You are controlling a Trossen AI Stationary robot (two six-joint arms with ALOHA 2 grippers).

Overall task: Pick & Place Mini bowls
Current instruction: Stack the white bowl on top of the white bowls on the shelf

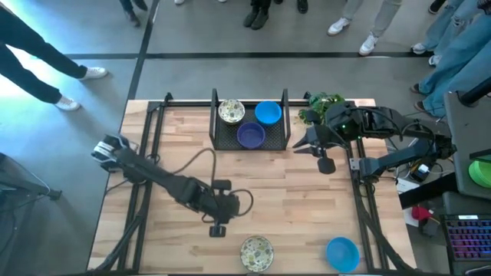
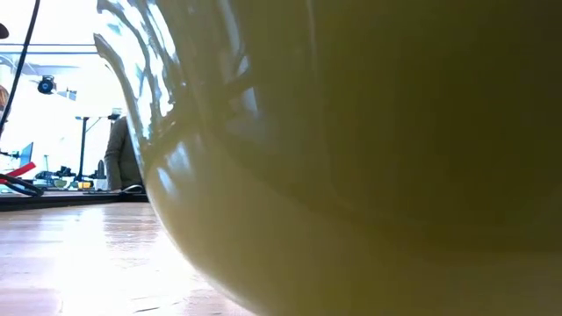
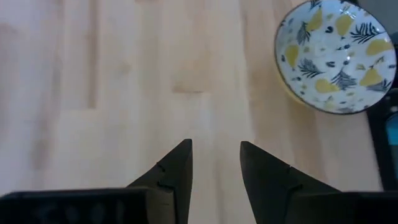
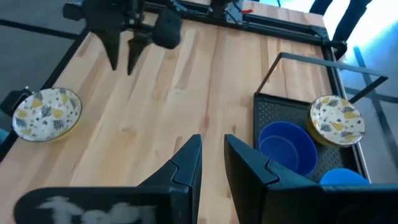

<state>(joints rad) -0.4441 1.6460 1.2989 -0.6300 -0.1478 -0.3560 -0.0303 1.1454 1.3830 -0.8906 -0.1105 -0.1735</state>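
A glossy, hard cream bowl with leaf pattern (image 1: 256,253) sits at the wooden bench's (image 1: 291,199) near edge. The left gripper (image 1: 218,228), fingers apart, hovers beside it, empty; pinching the thin rim looks best.

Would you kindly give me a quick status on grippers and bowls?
Left gripper open, empty, near patterned bowl. Right gripper empty beside black tray holding three bowls. Blue bowl loose at table edge. Nothing in the way.

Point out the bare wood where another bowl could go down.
Bare wood lies between the black tray and the left gripper, and beside the patterned bowl, toward the blue bowl. The tray, holding three bowls, is crowded; the right gripper hovers beside it.
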